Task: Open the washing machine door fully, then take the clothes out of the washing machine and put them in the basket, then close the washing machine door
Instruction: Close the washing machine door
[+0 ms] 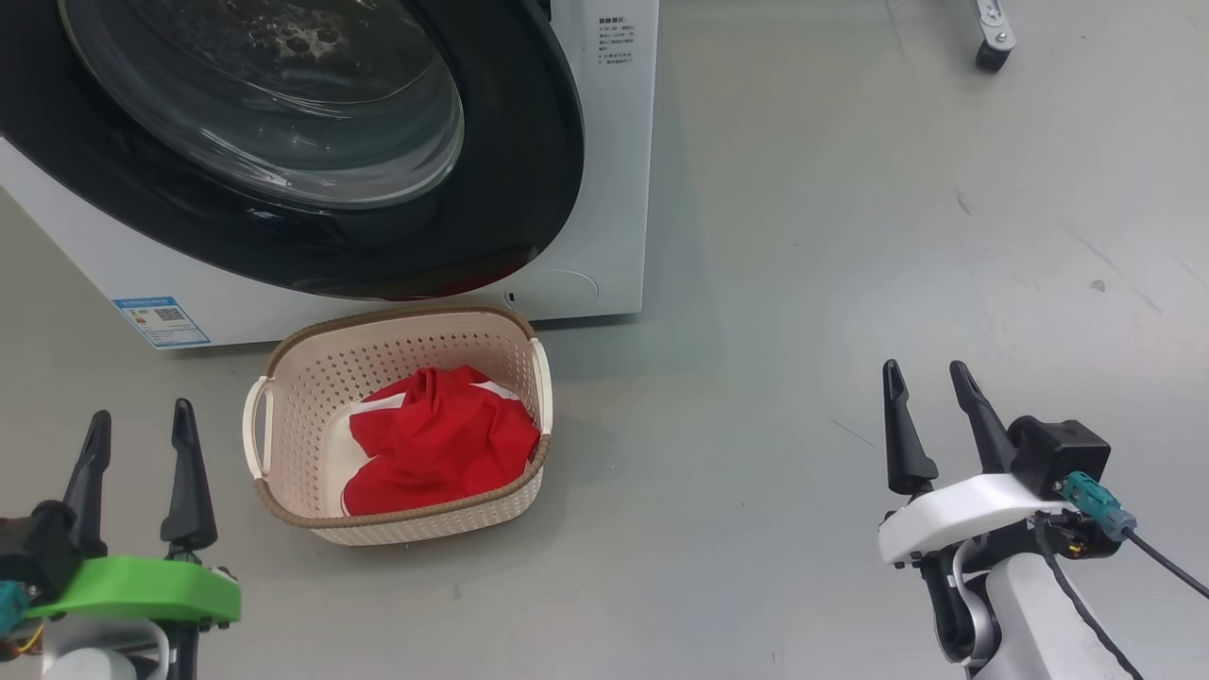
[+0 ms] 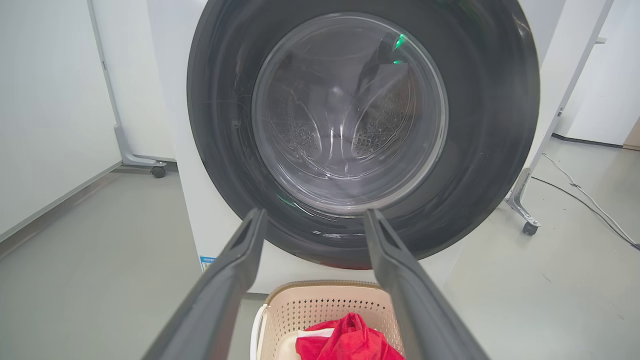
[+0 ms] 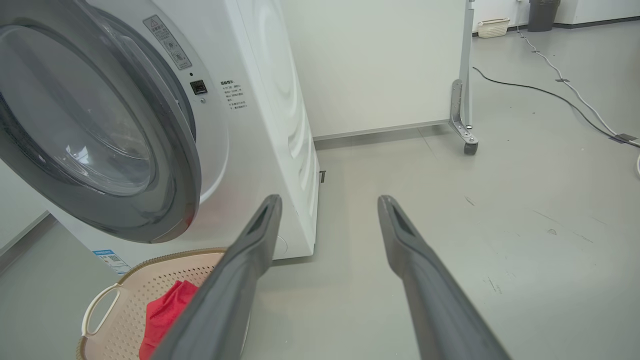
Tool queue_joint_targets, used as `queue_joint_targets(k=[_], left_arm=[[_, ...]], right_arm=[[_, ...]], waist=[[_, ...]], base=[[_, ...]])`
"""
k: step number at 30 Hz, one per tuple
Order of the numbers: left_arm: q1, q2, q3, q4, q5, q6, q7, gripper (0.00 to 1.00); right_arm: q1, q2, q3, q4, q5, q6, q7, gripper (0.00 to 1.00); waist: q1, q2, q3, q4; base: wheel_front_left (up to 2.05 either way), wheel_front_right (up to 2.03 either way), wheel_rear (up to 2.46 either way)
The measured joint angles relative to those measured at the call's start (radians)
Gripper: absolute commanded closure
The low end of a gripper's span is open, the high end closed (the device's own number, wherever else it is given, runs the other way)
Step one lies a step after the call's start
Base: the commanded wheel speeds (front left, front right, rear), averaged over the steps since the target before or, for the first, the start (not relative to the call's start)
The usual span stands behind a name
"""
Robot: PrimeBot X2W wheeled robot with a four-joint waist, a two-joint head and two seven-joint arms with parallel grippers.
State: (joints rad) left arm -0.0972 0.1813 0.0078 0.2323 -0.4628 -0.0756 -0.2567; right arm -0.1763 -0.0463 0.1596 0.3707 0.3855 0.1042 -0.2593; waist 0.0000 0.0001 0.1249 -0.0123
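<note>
- Left gripper (image 1: 140, 411): released, both dark fingers spread wide, nothing between them. It sits low at the left of the head view, above bare floor (image 1: 756, 425) and left of the basket (image 1: 312, 378), clear of it.
- Right gripper (image 1: 924, 366): also released, fingers apart and empty. It sits low at the right of the head view, well apart from the basket and the washing machine (image 1: 604, 189).
- Left wrist view: the fingers point straight at the washing machine door (image 1: 529, 142), framing the lower part of its glass. The basket shows between them, low in that view.
- Right wrist view: the fingers point past the machine's right front corner, mostly at open floor. The left finger crosses the basket's right end.
- Door: the black rim stands out from the machine front and the glass bowl shows the drum behind it. A red reflection sits on the bottom of the rim. The door is not latched.
- Clothes (image 1: 444, 444): a bunched red pile inside the basket, towards its right half, with a white strip at the upper left edge. No lettering is readable.
- Basket: on the floor just in front of the machine, below the door's lower edge, both handles free.
- Blue sticker (image 1: 161, 321): at the machine's base, left of the basket.
- Caster (image 1: 990, 52): on the floor, far right.
</note>
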Motion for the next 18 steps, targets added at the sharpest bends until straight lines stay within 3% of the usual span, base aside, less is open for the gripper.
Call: queue_joint_targets(k=[9,13,18], left_arm=[[0.070,-0.051,0.026,-0.032,0.123,0.028,0.000,0.00],[0.108,-0.099,0.025,-0.032,0.150,0.028,0.000,0.00],[0.126,-0.105,0.022,-0.030,0.188,0.027,0.000,0.00]], right_arm=[[0.000,0.000,0.005,-0.004,-0.001,0.000,0.000,0.00],[0.001,0.000,0.005,-0.004,-0.004,0.000,0.000,0.00],[0.002,0.000,0.006,-0.003,-0.021,0.000,0.000,0.00]], waist=[[-0.0001,0.0000,-0.006,-0.007],[-0.0001,0.0000,-0.011,-0.009],[0.0000,0.0000,-0.017,-0.008]], base=[[0.00,0.00,0.00],[0.00,0.00,0.00],[0.00,0.00,0.00]])
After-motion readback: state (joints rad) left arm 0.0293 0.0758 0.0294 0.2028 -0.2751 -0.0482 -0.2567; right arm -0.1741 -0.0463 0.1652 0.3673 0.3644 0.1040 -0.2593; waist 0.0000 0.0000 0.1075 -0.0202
